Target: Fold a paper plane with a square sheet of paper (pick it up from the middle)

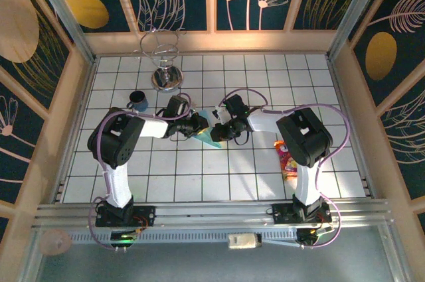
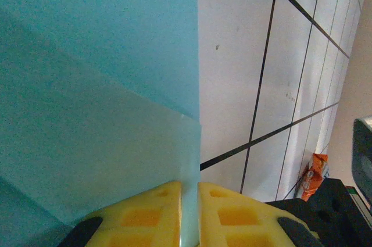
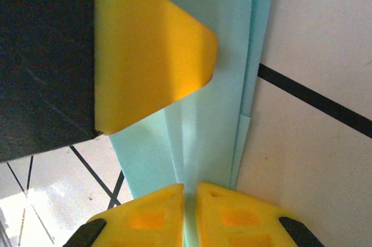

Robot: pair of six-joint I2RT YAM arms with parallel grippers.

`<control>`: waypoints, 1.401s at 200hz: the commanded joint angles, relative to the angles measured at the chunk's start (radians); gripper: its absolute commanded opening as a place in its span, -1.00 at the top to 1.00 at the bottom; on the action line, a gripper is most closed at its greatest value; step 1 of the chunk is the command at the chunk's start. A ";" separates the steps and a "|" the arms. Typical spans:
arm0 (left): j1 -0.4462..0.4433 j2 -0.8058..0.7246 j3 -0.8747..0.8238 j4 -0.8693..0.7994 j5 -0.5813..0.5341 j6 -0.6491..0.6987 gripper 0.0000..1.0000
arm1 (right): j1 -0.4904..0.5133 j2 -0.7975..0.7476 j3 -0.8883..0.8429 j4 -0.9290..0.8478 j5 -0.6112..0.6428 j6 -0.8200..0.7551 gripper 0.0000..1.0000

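reaching the folded light-blue paper from opposite sides, the left gripper and the right gripper are meeting near the middle of the tiled table, probably so that one is steadying the layers while the other is sharpening a crease. both pairs of yellow fingers are slightly parted at the sheet's edge. in the left wrist view the paper is spreading from the fingertips at 6 o'clock up toward 11 o'clock. in the right wrist view it is running as a narrow layered strip from 6 toward 12 o'clock. the orange-red snack packet is lying well apart at 4 o'clock.
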 commanded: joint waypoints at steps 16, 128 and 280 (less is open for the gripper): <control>-0.003 0.027 0.001 -0.047 -0.022 0.026 0.69 | -0.017 -0.088 -0.034 0.023 -0.007 0.108 0.58; -0.003 0.021 -0.001 -0.032 -0.014 0.019 0.69 | 0.030 -0.110 -0.084 0.070 -0.058 0.227 0.66; -0.003 0.032 0.006 -0.057 -0.026 0.021 0.70 | 0.024 -0.062 -0.118 0.053 -0.043 0.221 0.69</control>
